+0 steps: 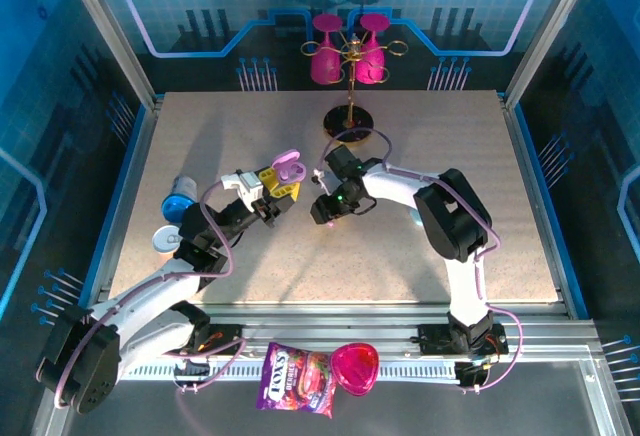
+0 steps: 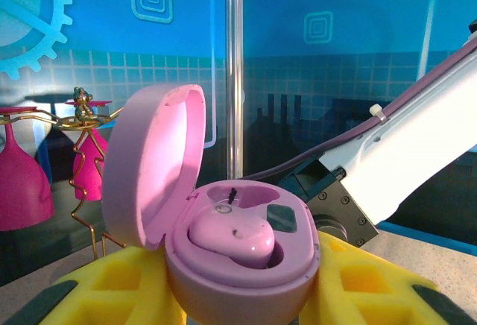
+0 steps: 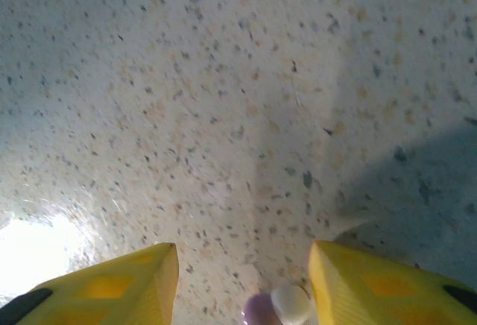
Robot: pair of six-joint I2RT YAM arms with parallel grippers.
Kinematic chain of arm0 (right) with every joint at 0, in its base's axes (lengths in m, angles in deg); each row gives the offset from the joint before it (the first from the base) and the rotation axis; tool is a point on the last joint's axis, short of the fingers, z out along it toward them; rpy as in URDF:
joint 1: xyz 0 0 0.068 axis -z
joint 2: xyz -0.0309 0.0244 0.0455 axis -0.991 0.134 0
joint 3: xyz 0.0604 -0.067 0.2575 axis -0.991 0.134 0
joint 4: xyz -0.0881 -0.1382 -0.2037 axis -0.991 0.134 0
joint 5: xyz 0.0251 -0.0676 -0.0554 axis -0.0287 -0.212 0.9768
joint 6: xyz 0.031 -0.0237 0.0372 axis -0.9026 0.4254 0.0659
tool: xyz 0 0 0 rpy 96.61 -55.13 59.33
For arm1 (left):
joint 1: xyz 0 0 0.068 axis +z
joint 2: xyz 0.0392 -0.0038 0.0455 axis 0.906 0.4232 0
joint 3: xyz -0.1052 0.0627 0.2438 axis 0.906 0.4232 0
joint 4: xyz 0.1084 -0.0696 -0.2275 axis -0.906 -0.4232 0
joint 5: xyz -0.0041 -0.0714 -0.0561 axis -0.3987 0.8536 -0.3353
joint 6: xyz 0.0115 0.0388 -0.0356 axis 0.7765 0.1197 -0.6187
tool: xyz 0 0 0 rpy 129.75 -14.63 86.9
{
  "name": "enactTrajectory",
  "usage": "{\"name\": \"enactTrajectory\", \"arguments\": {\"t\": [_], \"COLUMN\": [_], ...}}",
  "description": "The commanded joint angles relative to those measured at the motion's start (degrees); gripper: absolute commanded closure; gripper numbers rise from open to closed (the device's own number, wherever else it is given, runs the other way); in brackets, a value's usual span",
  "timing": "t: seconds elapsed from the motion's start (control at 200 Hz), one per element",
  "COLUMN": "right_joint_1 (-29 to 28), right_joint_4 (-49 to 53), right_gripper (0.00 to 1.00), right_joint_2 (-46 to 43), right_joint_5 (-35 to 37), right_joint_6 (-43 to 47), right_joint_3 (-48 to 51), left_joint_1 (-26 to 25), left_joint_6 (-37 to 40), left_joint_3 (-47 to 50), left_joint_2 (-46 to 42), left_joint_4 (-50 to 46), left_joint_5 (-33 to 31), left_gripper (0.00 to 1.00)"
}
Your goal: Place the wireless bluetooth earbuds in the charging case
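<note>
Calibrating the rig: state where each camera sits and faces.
Top external: above and behind the bases, facing down on the table; left arm and right arm show.
Left wrist: on the left arm, facing the back wall; left end effector grips the open lilac case.
Right wrist: on the right arm, facing down at the table; right end effector's yellow fingers show.
Shared: top and left wrist both show the case.

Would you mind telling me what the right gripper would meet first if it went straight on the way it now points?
The right gripper would most likely meet the speckled tabletop; how far off is unclear.
</note>
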Motion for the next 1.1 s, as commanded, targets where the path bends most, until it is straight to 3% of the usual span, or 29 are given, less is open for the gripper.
{"name": "enactTrajectory", "arguments": {"t": [0.0, 0.43, 0.615, 0.805, 1.096], "right_joint_1": [0.54, -1.26, -0.65, 1.12, 1.85], "right_joint_4": [2.11, -6.2, -9.75, -8.87, -4.37], "right_gripper": [0.51, 0.54, 0.54, 0.52, 0.52], "right_joint_2": [-3.27, -12.57, -16.16, -11.25, -1.17], "right_joint_5": [-1.92, -7.35, -3.96, -2.3, -8.92], "right_joint_6": [1.01, -4.45, -6.02, -4.08, -0.14], "right_joint_3": [2.95, 15.26, 17.78, 12.91, 3.56], "left_joint_1": [0.12, 0.05, 0.06, 0.03, 0.03], "left_joint_6": [1.18, 1.03, 0.89, 0.75, 1.67], "left_joint_3": [-0.86, -0.95, -0.87, -0.52, -0.6], "left_joint_2": [0.23, 0.86, 0.6, 0.46, -1.44], "left_joint_4": [1.06, 1.2, 1.15, 1.29, -1.53], "left_joint_5": [1.12, 1.21, 1.27, 1.21, 0.77], "left_gripper": [0.73, 0.73, 0.73, 0.73, 0.73]}}
